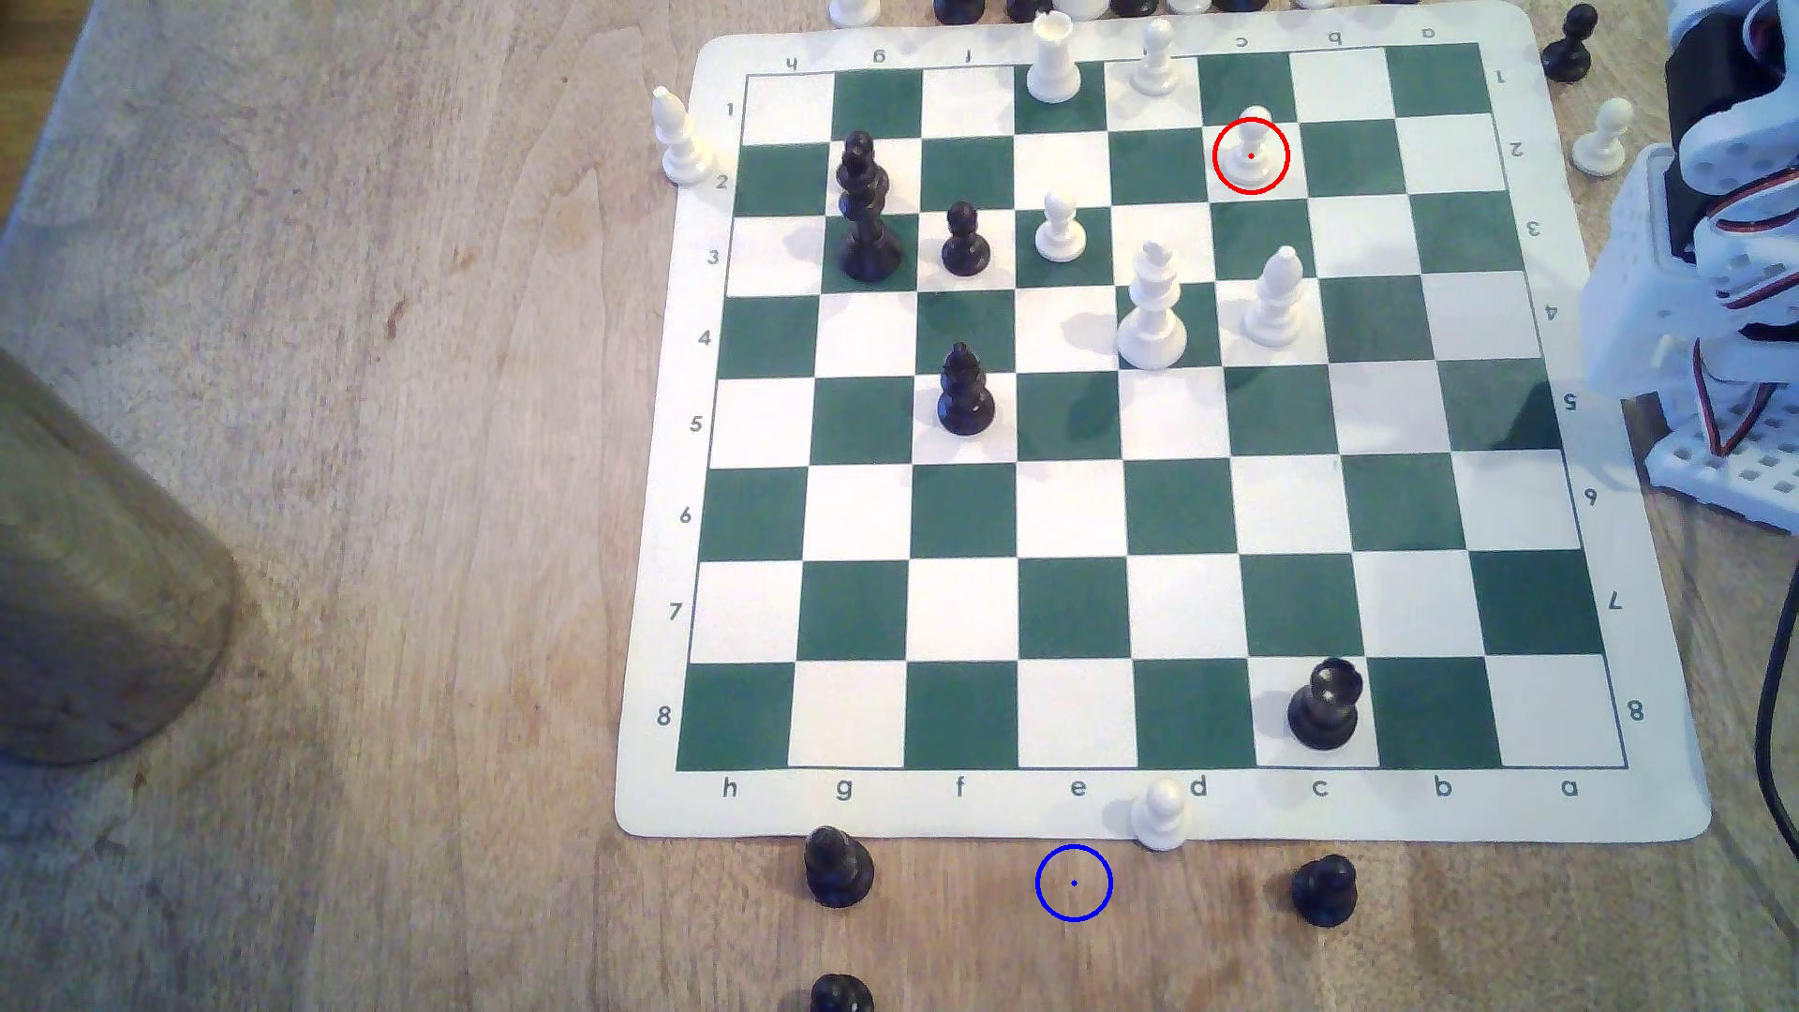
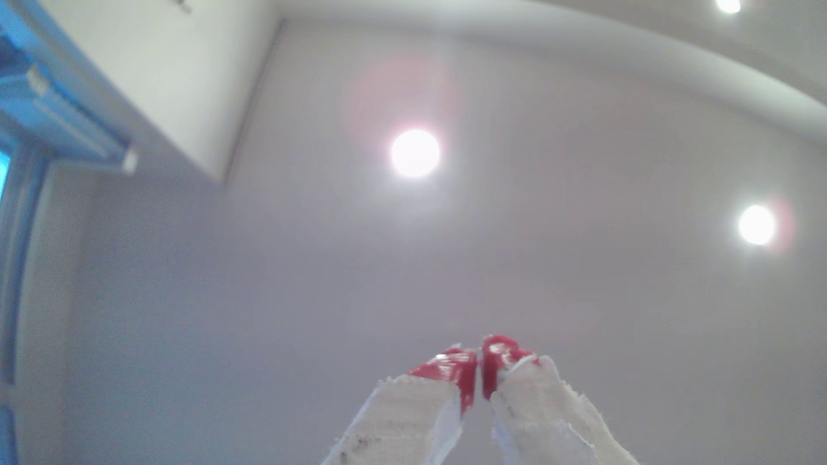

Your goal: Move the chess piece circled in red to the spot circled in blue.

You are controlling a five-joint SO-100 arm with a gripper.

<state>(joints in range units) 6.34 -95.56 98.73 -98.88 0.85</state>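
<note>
Red-tipped fingers (image 2: 461,371) of the gripper (image 2: 479,366) point up at a ceiling with round lights (image 2: 415,153), jaws pressed together on nothing. Far from those jaws, the white pawn (image 1: 1252,156) stands upright inside the red ring on the chessboard (image 1: 1168,808). Well apart from it, the blue-ringed spot (image 1: 1074,884) lies on bare wood just off the board's near edge, beside another white pawn (image 1: 1160,815).

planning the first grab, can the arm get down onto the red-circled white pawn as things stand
Probably yes. The white pawn stands alone on its square, neighbouring squares bare but for another white pawn diagonally next to it, close to the arm's base. The gripper is shut and aimed at the ceiling, so it must swing down and open.
</note>
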